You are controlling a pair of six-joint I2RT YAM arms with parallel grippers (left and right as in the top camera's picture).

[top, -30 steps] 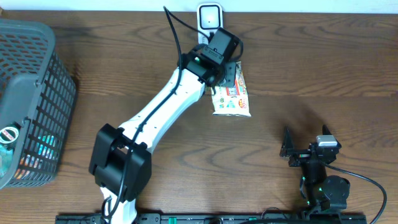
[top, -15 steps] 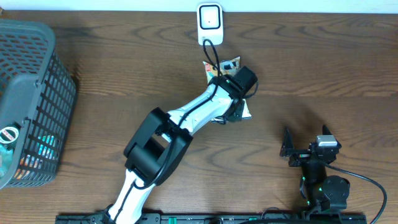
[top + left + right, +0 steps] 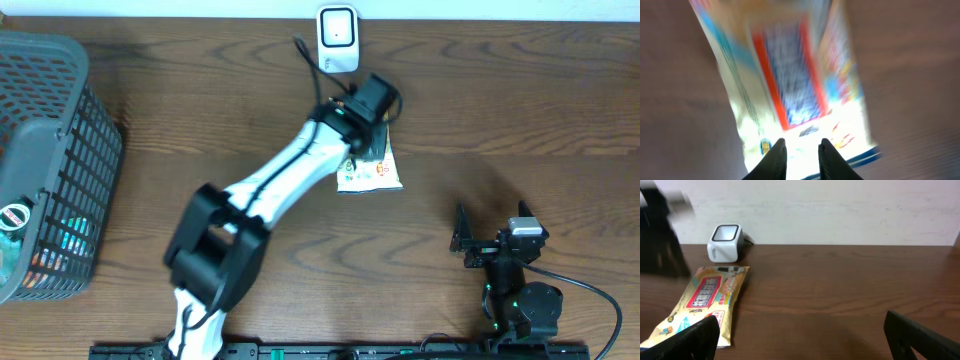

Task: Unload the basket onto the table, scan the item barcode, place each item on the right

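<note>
The item, a yellow and white snack packet (image 3: 374, 172) with a red-framed label, lies flat on the wooden table just in front of the white barcode scanner (image 3: 338, 28). My left gripper (image 3: 368, 136) hovers over the packet's far end. In the left wrist view its jaws (image 3: 802, 146) are nearly shut with a narrow gap, and the packet (image 3: 790, 75) streaks past blurred below them, not gripped. The right wrist view shows the packet (image 3: 705, 300) resting still near the scanner (image 3: 725, 242). My right gripper (image 3: 463, 240) sits wide open and empty at the front right.
A dark mesh basket (image 3: 92, 120) holding other goods stands at the table's left edge. The left arm's own cable runs by its wrist. A white wall rises behind the table's far edge (image 3: 840, 244).
The left arm swung from the scanner toward the near side over the packet, then back toward the scanner, and its jaws narrowed. The packet barely shifted. The right arm stayed still.
</note>
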